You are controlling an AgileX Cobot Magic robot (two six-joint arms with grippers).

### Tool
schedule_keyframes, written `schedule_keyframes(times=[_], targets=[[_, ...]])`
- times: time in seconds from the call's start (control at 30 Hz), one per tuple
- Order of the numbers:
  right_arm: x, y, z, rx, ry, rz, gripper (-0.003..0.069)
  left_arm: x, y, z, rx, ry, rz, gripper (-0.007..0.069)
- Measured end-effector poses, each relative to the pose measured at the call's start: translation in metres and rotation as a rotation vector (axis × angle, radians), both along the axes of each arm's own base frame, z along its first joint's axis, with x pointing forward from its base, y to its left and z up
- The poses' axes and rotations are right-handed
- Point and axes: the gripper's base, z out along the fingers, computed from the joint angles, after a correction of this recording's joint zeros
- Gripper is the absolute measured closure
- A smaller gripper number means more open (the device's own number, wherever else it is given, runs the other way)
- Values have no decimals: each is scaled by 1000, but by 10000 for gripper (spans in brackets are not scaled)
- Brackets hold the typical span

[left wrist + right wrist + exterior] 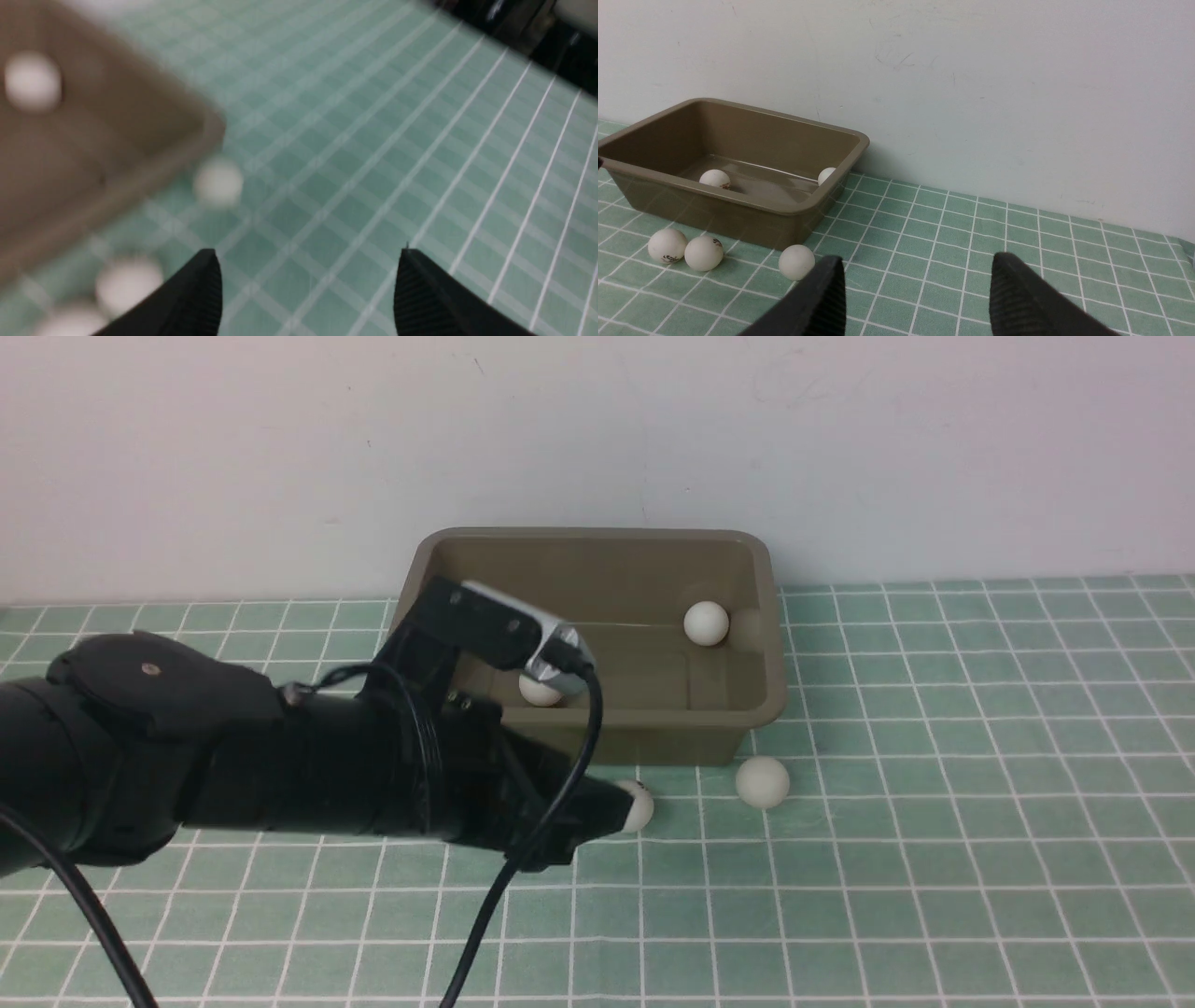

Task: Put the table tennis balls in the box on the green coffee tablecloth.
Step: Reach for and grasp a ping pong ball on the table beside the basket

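The olive-brown box stands on the green coffee tablecloth against the wall. Two table tennis balls lie inside it. Another ball rests on the cloth just in front of the box. A further ball peeks out at the tip of my left gripper, which hangs well above the table. In the blurred left wrist view the left gripper is open with only cloth between its fingers. My right gripper is open and empty, off to the box's right. Three balls lie on the cloth.
A pale wall rises directly behind the box. My left arm and its black cable cover the box's front left corner and the cloth in front of it.
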Motion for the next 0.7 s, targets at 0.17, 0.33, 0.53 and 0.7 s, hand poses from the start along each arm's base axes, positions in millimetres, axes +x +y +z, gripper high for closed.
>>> schedule_keyframes(times=[0.17,0.33,0.53,0.7], targets=[[0,0,0,0,0,0,270,1,10,-15,47,115,151,176],[0,1,0,9,0,6,270,11,10,-32,56,194,236,176],[0,1,0,19,-1,12,270,29,10,-79,145,282,324,176],[0,1,1,22,-9,11,270,39,12,-101,191,286,383,176]])
